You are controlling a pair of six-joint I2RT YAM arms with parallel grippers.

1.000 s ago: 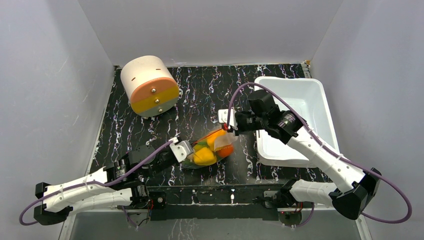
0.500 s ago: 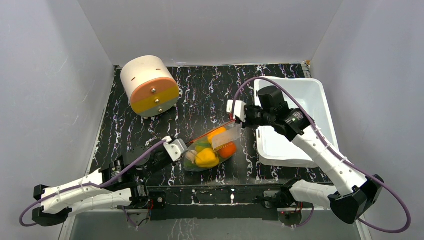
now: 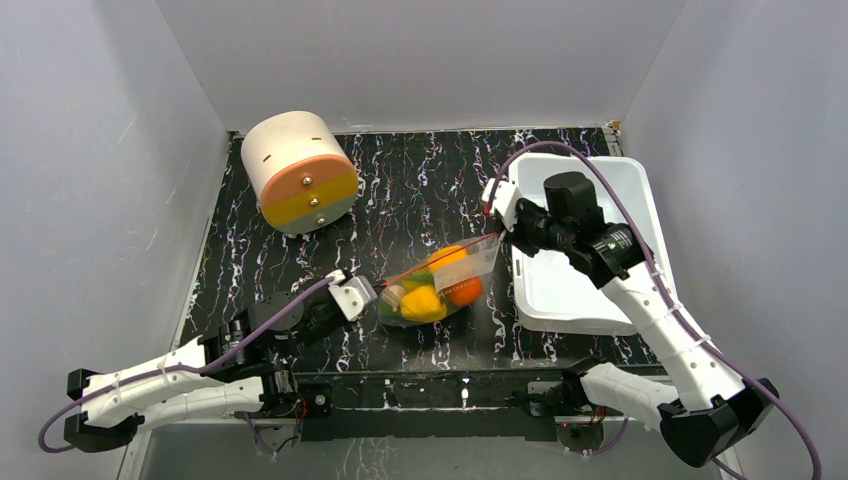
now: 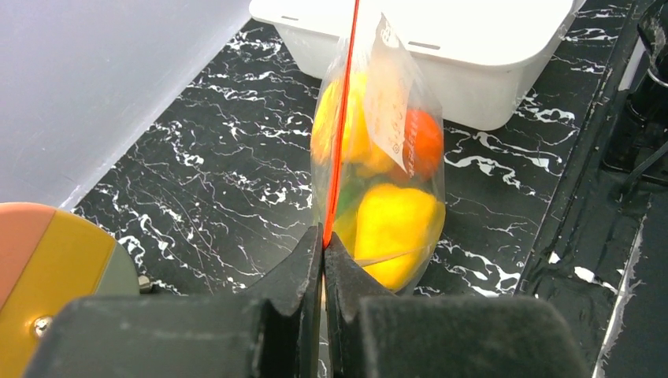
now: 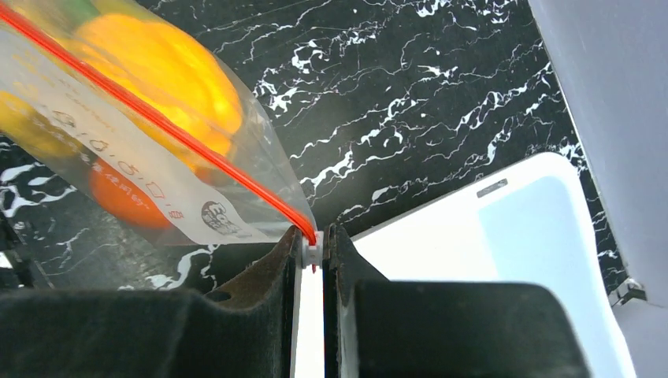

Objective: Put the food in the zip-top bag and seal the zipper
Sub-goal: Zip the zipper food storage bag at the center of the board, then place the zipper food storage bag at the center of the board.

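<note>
The clear crinkly plastic zip-top bag is held stretched between both arms, just left of the white rectangular plastic tub. The left gripper is pinched tight on the end of the thin red-orange zipper strip farthest from the tub. The right gripper, all but closed, nips the strip's other end (a small white slider sits there) right beside the tub's left wall. Inside the bag lie yellow toy bell peppers and a round orange-red toy fruit.

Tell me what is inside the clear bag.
Inside the zip-top bag: a yellow pepper, an orange-yellow pepper, an orange-red fruit and a green piece. Anything behind them is covered.
</note>
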